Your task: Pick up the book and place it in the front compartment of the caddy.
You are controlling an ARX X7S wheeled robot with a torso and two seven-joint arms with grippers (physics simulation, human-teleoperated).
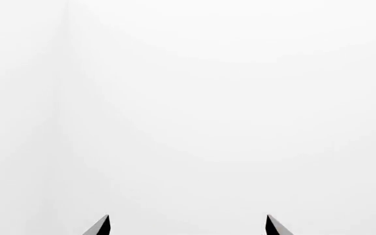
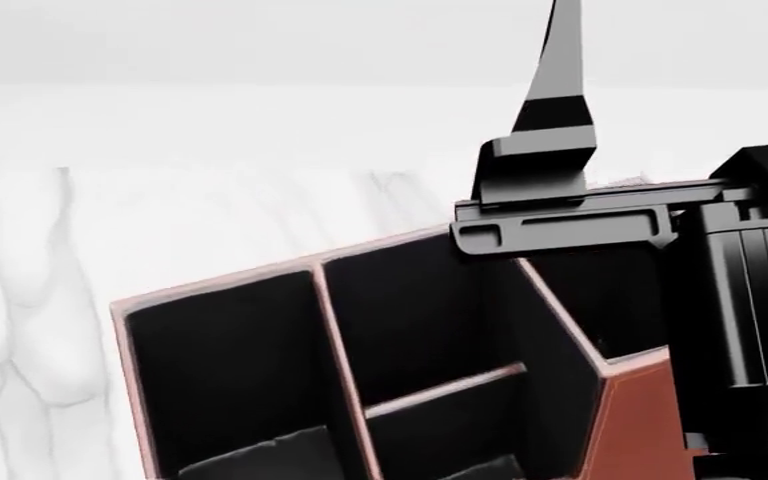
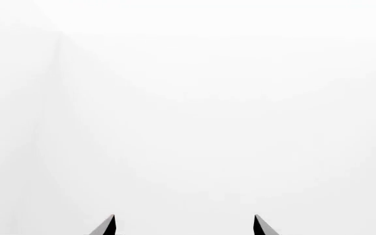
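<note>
The caddy [image 2: 631, 420] fills the lower head view: reddish-brown outside, black lining, pinkish rims. A low pink-edged crossbar [image 2: 444, 390] parts two black cells, a far one [image 2: 411, 310] and a near one [image 2: 444, 440] cut off by the frame edge. The book is not in view. My right gripper [image 3: 183, 226] is raised beside the caddy's far right corner, and one finger [image 2: 555, 90] points upward. It is open and empty, facing only white wall. My left gripper [image 1: 188, 226] is also open and empty, facing white wall.
A white marbled tabletop [image 2: 37, 330] lies left of the caddy, with white wall behind. A tall undivided cell [image 2: 231, 370] is at the caddy's left. The right arm's black body [image 2: 744, 290] covers the caddy's right side.
</note>
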